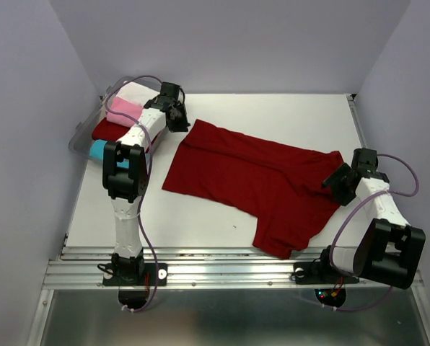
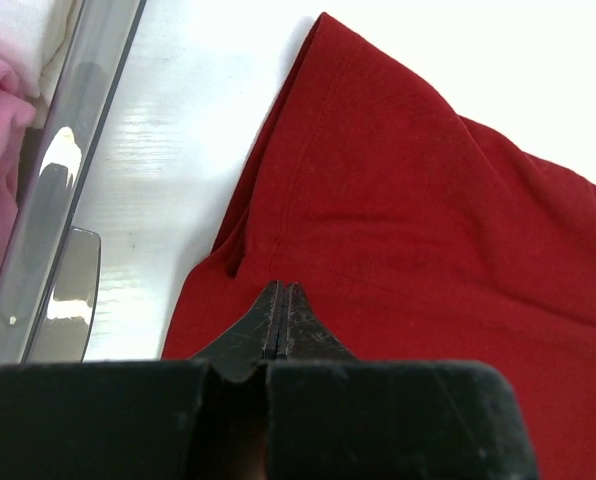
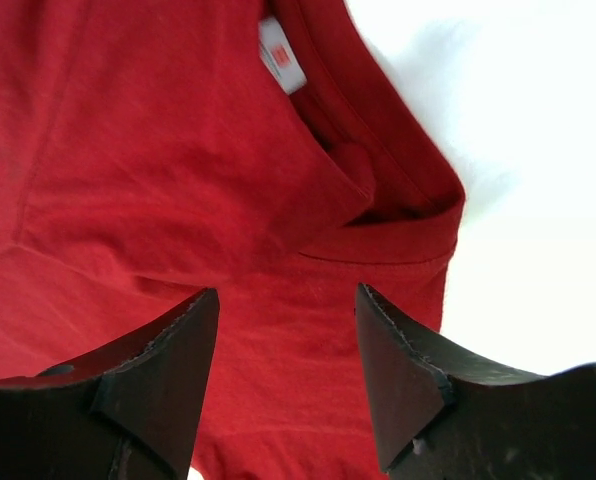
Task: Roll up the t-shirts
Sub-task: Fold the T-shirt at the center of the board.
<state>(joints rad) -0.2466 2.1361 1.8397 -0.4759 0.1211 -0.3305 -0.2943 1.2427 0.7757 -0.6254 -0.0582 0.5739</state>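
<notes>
The dark red t-shirt (image 1: 251, 180) lies spread mid-table, not yet rolled. My right gripper (image 3: 288, 290) hangs spread over its collar (image 3: 378, 195); my left gripper (image 2: 281, 290), pressed together on nothing, sits over the opposite end. Next, I reckon, I pinch the collar edge cleanly

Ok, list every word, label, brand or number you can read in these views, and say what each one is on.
Neck tag inside the collar of the dark red t-shirt: white with reddish print, too blurred to read.
No other writing, number or sign shows in any view.
</notes>
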